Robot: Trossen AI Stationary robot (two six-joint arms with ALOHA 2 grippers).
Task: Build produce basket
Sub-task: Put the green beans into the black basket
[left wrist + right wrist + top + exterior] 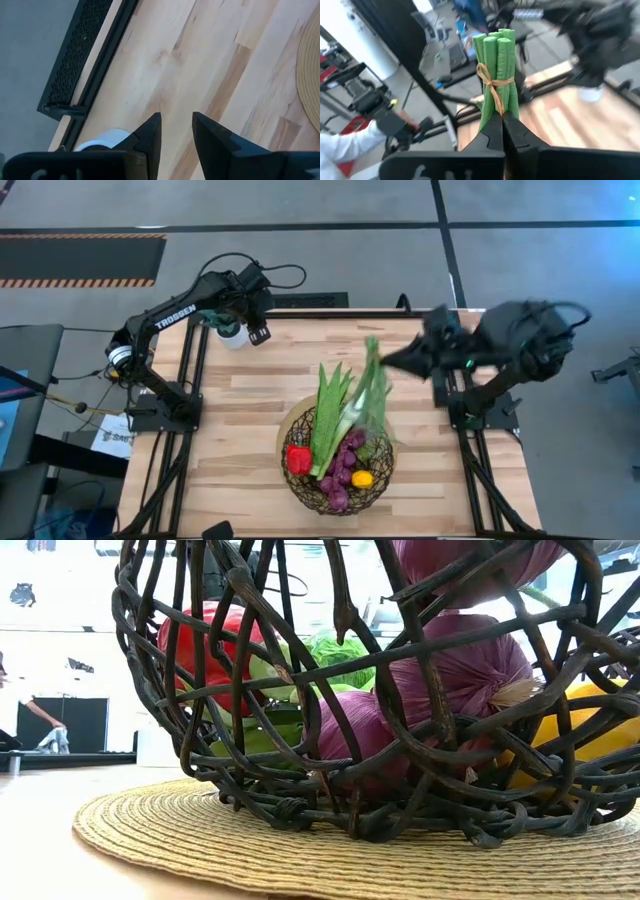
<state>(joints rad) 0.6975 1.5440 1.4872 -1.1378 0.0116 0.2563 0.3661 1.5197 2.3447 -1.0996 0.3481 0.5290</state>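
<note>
The dark woven-wire basket (300, 492) stands on a round straw mat near the table's front middle. In it lie a red pepper (298, 459), purple onions (342, 470), a yellow lemon (362, 478) and a white-green leek (345, 420), whose leaves stick out over the far rim. My right gripper (390, 362), blurred, is up beyond the basket's far right and shut on a tied bundle of green stalks (495, 55). My left gripper (250, 322) hovers open at the far left corner, nothing between its fingers (150, 135). My right gripper pinches the bundle's upper end (492, 112), just below the twine tie, between its two shut fingers. The fingers come nearly level from the table's right side. The bundle hangs down across their line, lifted clear of the table.
A small white pot (232, 335) stands just under my left gripper and shows beside its finger (107, 140). The mat's edge (150, 830) spreads wider than the basket. Bare wood lies left of the basket. People show in the room beyond (20, 710).
</note>
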